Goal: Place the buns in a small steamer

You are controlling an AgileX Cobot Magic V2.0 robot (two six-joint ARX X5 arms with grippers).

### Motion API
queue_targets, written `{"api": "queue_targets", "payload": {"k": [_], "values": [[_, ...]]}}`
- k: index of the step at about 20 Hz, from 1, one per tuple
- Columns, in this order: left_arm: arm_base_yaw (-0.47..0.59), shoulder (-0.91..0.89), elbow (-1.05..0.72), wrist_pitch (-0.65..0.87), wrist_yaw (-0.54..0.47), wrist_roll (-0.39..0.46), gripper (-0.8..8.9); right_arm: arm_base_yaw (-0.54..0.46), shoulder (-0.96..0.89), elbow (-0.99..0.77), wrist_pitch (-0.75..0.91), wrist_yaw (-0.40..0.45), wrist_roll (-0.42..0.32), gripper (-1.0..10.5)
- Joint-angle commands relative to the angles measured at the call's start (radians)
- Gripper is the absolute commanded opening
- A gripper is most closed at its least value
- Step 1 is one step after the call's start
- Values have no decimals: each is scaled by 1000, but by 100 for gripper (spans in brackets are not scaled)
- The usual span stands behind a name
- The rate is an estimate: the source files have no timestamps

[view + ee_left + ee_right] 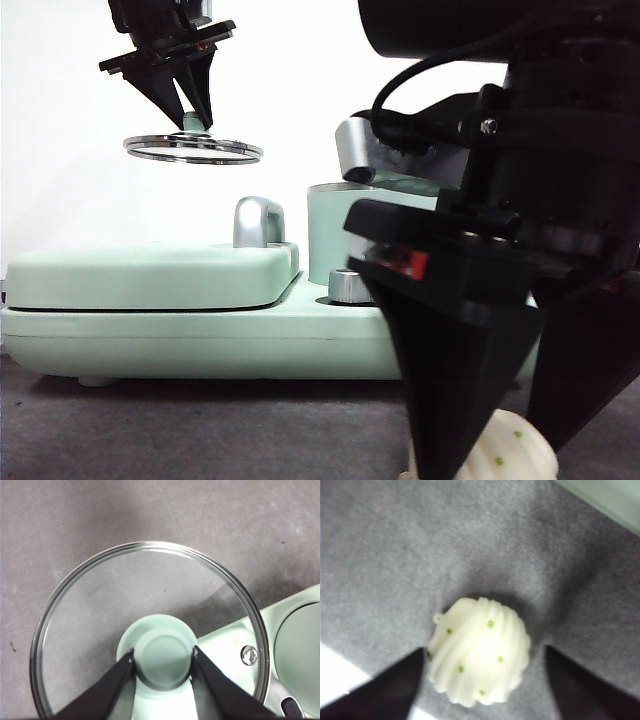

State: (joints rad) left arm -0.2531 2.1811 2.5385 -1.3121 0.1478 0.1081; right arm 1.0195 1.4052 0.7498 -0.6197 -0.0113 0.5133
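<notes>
The ribbed bun with green dots [479, 650] lies on the grey mat, also low in the front view [512, 455]. My right gripper [484, 651] is open, one jaw on each side of the bun; it shows big and dark in the front view [492, 458]. My left gripper [162, 656] is shut on the green knob of the glass lid [150, 600] and holds the lid in the air at the far left [193, 150]. The mint-green steamer pot [335, 235] stands uncovered behind the right arm, partly hidden. The smooth bun is out of view.
A flat mint-green griddle cover [150, 275] with a chrome handle [258, 222] sits on the wide mint-green base [200, 345]. A steel dial [348, 286] is on the base beside the pot. The grey mat [200, 430] runs in front.
</notes>
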Motion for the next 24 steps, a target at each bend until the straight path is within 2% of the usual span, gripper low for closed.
{"api": "queue_targets", "payload": {"k": [1, 5, 8, 12, 15, 20, 24], "values": [[-3, -8, 47, 19, 2, -8, 51, 11, 13, 8, 7, 1, -8, 163], [-3, -8, 47, 19, 2, -8, 51, 8, 12, 30, -1, -20, -8, 145], [-3, -8, 47, 19, 2, -8, 51, -17, 12, 156, -117, -42, -35, 145], [-3, -8, 47, 19, 2, -8, 51, -113, 21, 448, -355, -40, -129, 145], [-3, -8, 47, 19, 2, -8, 51, -233, 75, 685, -476, -32, -250, 145], [-3, -8, 47, 19, 2, -8, 51, -403, 272, 996, -575, -12, -382, 146], [-3, -8, 47, 19, 2, -8, 51, -479, 420, 1097, -591, -14, -426, 153]]}}
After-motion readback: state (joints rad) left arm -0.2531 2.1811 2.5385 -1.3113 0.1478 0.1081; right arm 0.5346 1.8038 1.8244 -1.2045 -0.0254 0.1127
